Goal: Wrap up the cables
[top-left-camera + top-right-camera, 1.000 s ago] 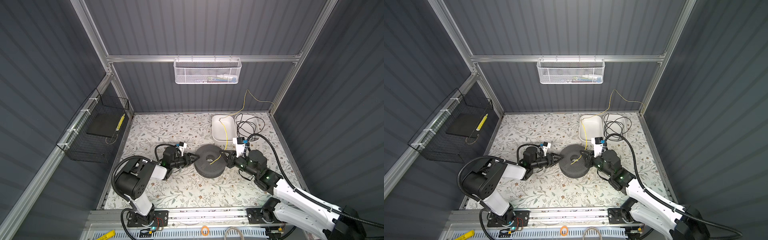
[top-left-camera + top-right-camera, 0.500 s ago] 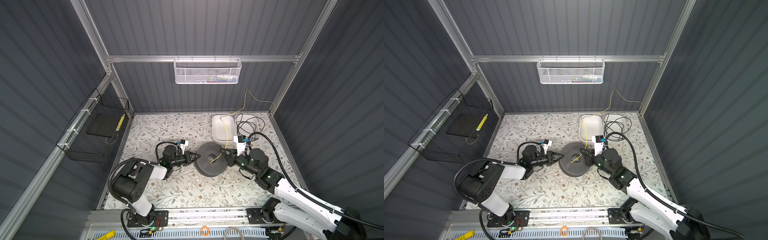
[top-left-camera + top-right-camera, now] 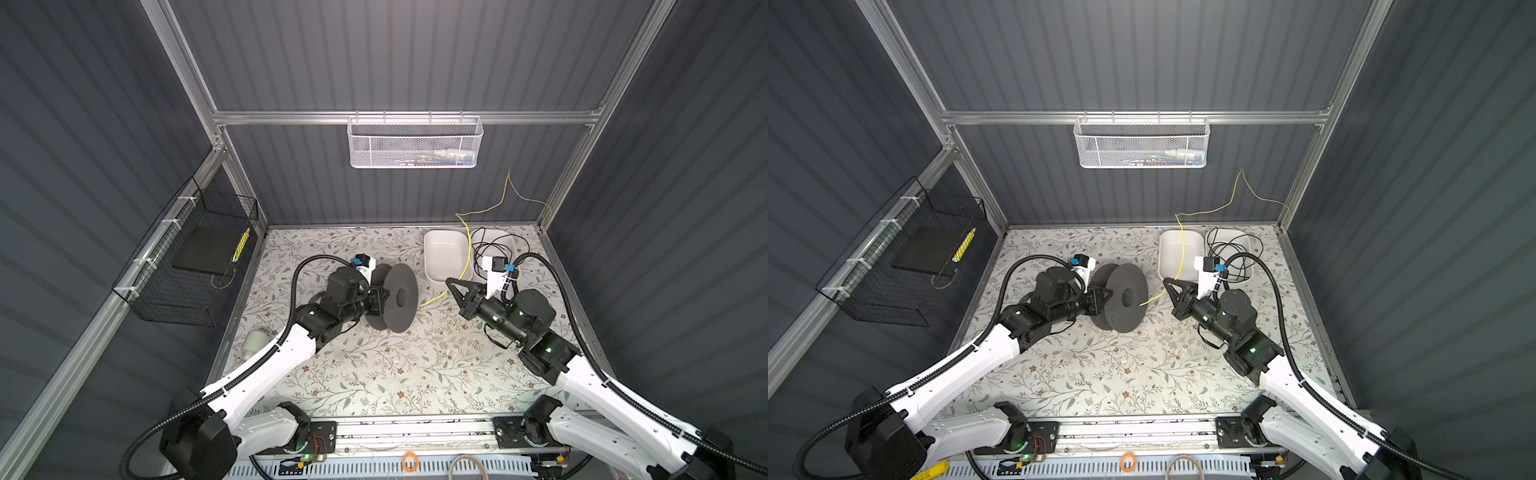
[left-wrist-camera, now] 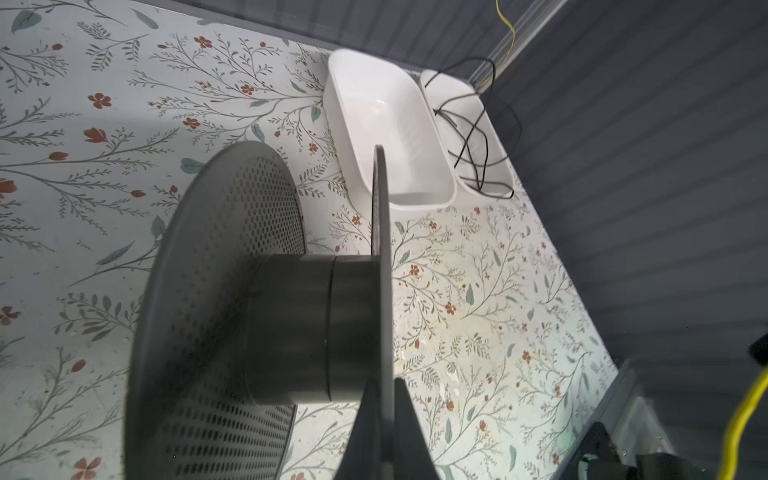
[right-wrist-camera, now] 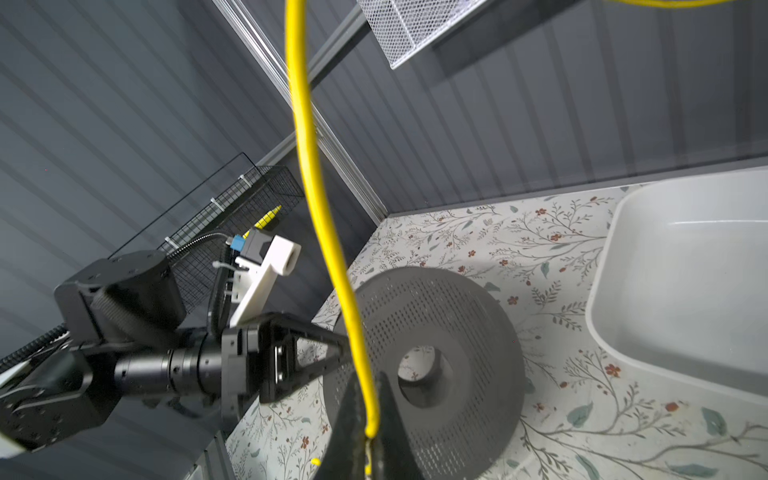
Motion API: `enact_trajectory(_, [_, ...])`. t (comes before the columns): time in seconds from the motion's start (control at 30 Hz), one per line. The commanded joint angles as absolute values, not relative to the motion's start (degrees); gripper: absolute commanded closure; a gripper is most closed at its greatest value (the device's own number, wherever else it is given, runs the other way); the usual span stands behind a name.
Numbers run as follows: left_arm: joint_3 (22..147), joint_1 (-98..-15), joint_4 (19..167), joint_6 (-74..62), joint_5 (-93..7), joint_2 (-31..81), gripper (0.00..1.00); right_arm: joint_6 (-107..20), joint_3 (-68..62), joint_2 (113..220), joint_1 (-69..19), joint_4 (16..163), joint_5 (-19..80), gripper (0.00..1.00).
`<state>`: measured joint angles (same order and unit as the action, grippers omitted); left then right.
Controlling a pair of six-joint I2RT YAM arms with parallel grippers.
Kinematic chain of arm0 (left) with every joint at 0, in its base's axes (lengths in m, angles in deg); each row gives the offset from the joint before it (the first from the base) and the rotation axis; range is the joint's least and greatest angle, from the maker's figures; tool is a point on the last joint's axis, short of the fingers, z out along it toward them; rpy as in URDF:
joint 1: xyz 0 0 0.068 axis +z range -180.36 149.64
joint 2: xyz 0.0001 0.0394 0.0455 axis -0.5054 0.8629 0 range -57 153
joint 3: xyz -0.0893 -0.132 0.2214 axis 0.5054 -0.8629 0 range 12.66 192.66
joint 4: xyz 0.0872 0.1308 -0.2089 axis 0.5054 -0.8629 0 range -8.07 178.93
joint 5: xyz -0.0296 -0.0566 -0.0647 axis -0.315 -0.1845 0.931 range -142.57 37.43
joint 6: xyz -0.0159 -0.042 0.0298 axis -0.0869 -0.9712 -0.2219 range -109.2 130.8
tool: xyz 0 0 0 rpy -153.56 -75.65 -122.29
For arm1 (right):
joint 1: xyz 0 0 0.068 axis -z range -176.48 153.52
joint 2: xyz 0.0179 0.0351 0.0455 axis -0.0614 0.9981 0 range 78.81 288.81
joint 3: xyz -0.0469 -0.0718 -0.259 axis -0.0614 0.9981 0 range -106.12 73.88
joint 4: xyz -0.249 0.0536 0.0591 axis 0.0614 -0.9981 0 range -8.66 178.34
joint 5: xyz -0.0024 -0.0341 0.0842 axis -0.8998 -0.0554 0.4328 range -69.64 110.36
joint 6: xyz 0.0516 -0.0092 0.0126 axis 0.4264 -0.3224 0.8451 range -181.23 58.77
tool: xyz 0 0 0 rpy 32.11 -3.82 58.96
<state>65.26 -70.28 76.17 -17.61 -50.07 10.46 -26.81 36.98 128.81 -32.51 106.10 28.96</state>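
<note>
A dark grey spool (image 3: pixel 400 297) (image 3: pixel 1126 296) stands on edge at mid-table. My left gripper (image 3: pixel 380 299) (image 4: pixel 384 399) is shut on the rim of one flange, and the bare hub (image 4: pixel 299 328) carries no wire. The yellow cable (image 3: pixel 468 253) (image 5: pixel 309 174) runs from the back right corner down over a white tray. My right gripper (image 3: pixel 451 285) (image 5: pixel 370 415) is shut on it, just right of the spool (image 5: pixel 440 332). A short free end (image 3: pixel 1148 301) pokes toward the outer flange by the hub hole.
Two white trays sit at the back right: one bare (image 3: pixel 442 255), one holding black cords (image 3: pixel 496 249). A white mesh basket (image 3: pixel 415 143) hangs on the back wall. A black wire basket (image 3: pixel 187 266) is on the left wall. An orange ring (image 3: pixel 409 461) lies at the front rail.
The spool lay flat between both grippers; now it is tipped up on edge with the left gripper shut on its flange. The right gripper rose with the cable.
</note>
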Motion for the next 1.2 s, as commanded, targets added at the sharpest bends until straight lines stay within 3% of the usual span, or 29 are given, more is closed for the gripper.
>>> enact_trajectory(0.0, [67.9,-74.8,70.6,-15.0,-66.9,11.5,1.00,-25.6,35.7,129.6,-32.2,109.0,29.1,1.00])
enact_trajectory(0.3, [70.0,-84.3,74.8,-17.1,-86.2,17.2,1.00,-25.1,38.4,128.2,-31.9,108.5,28.2,1.00])
enact_trajectory(0.57, [70.8,-85.7,78.1,-18.8,-86.1,22.6,1.00,-24.8,39.3,127.3,-31.6,107.9,28.5,1.00])
enact_trajectory(0.7, [70.3,-85.7,78.6,-18.4,-85.0,22.1,0.87,-24.9,39.8,127.2,-31.4,108.2,28.4,1.00])
enact_trajectory(0.8, [70.4,-85.7,77.9,-17.8,-84.6,22.1,0.86,-25.1,39.9,127.4,-31.3,108.3,28.6,1.00])
enact_trajectory(1.17, [78.1,-85.7,70.7,-12.0,-76.1,17.4,0.48,-25.1,39.1,129.3,-31.1,108.8,29.8,1.00])
